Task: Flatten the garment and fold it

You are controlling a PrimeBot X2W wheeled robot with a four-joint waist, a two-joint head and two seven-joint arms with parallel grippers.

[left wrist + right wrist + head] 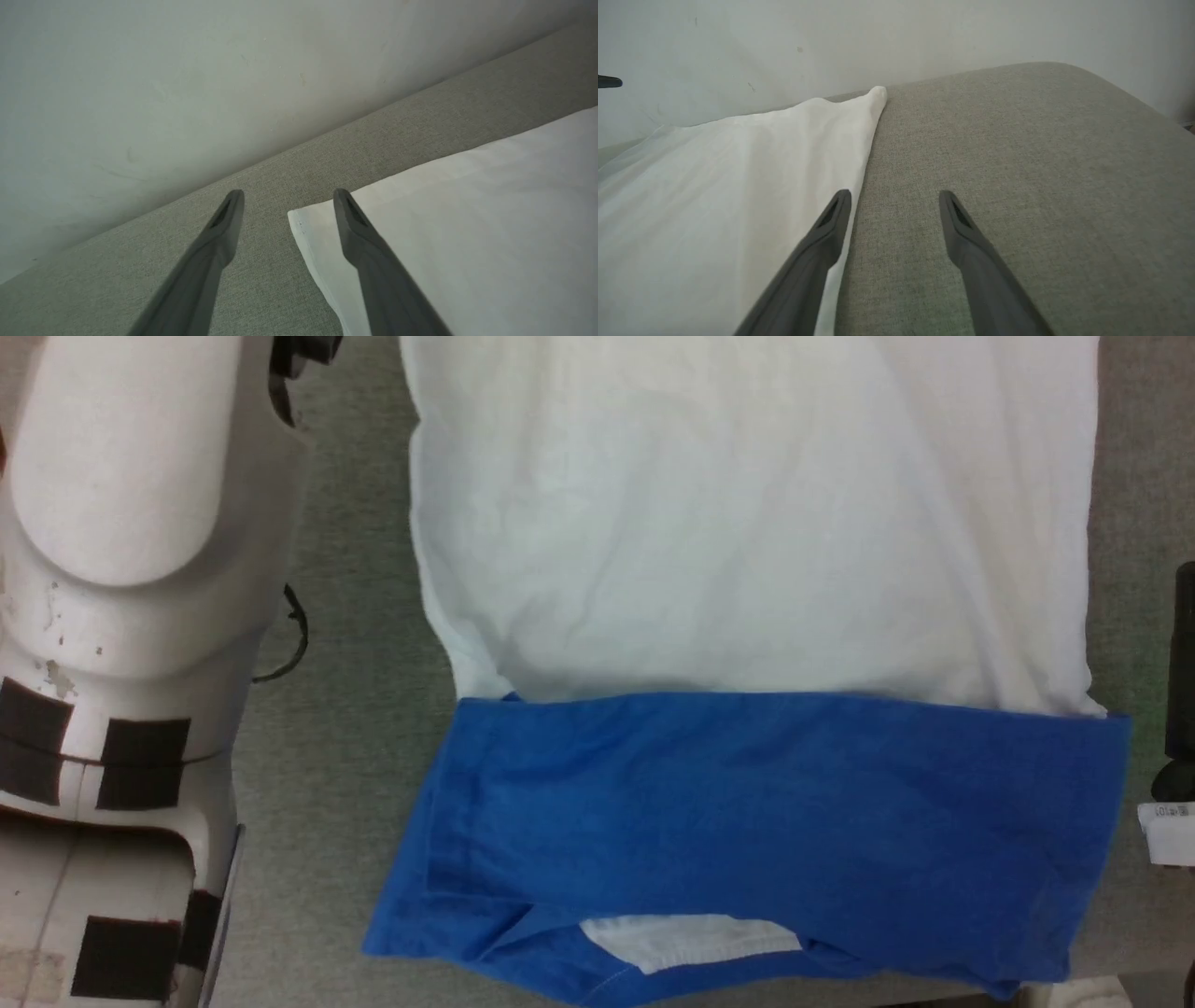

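Garment [747, 569] flat on grey tabletop [355, 616], blue band near. Left claw [288, 195] and right claw [895, 195] wide apart, empty, straddling white edges. Risk: grabbing one layer only, skewing the fold.

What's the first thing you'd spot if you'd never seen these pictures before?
The big shirt spread on the grey surface: mostly white, with a bright blue band across the near end. After that, the two dark claws. The left claw is open at the shirt's white corner, and the right claw is open along the shirt's other side edge.
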